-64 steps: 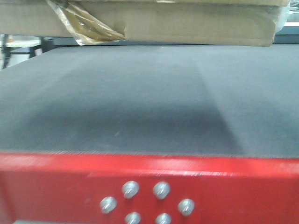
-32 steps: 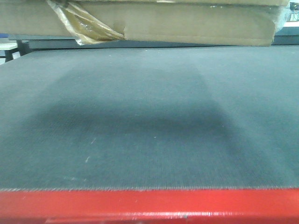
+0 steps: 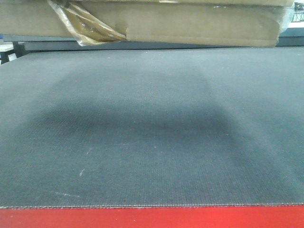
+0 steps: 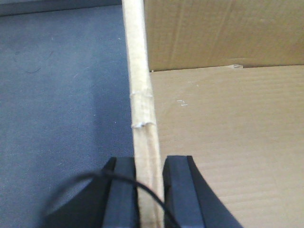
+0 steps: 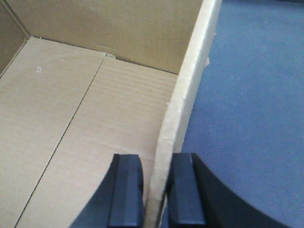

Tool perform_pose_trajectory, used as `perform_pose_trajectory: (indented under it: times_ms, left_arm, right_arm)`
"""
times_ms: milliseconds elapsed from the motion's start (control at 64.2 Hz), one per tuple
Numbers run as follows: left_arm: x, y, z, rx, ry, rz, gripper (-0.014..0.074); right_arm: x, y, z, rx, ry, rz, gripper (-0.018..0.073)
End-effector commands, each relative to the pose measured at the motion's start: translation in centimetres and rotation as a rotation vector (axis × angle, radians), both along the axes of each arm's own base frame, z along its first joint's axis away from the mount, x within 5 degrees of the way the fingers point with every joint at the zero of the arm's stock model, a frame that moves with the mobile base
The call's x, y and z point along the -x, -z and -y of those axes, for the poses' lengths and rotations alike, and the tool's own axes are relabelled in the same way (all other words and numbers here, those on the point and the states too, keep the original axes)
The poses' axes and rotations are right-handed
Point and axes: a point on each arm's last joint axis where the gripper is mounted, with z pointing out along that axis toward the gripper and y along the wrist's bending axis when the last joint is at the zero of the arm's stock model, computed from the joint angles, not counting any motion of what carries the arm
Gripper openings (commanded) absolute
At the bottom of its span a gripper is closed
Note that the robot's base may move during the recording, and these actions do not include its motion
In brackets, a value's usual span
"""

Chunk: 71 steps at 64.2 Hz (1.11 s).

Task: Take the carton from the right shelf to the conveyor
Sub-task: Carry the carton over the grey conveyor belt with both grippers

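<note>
Carton (image 3: 190, 23) hung above the grey conveyor belt (image 3: 152, 118), left hand (image 4: 148, 166) and right hand (image 5: 156, 164) each clamped on a side wall.

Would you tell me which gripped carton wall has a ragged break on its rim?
The wall in the left gripper; the wall in the right gripper looks unbroken.

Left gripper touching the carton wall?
Touching. Left wrist view: both fingers of the left gripper press flat against the carton wall, no gap visible.
</note>
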Motion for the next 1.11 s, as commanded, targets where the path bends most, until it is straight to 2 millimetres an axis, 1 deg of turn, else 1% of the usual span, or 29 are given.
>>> perform_pose_trajectory:
  times_ms: [0, 607, 887, 1089]
  left_arm:
    - [0.18, -0.87, -0.49, -0.038, -0.012, 0.068, -0.002]
    - [0.18, -0.87, -0.49, -0.038, -0.012, 0.068, -0.002]
    - [-0.01, -1.29, -0.28, -0.025, 0.007, 0.119, -0.002]
    - [0.09, -1.1, 0.0, 0.012, 0.022, 0.094, -0.002]
  right_arm:
    - [0.26, -0.5, 0.21, 0.012, -0.009, 0.045, -0.0067]
    - [0.26, -0.5, 0.21, 0.012, -0.009, 0.045, -0.0067]
    - [0.26, -0.51, 0.2, 0.01, -0.01, 0.044, -0.0067]
    - [0.3, -0.55, 0.06, -0.007, -0.018, 0.042, -0.0067]
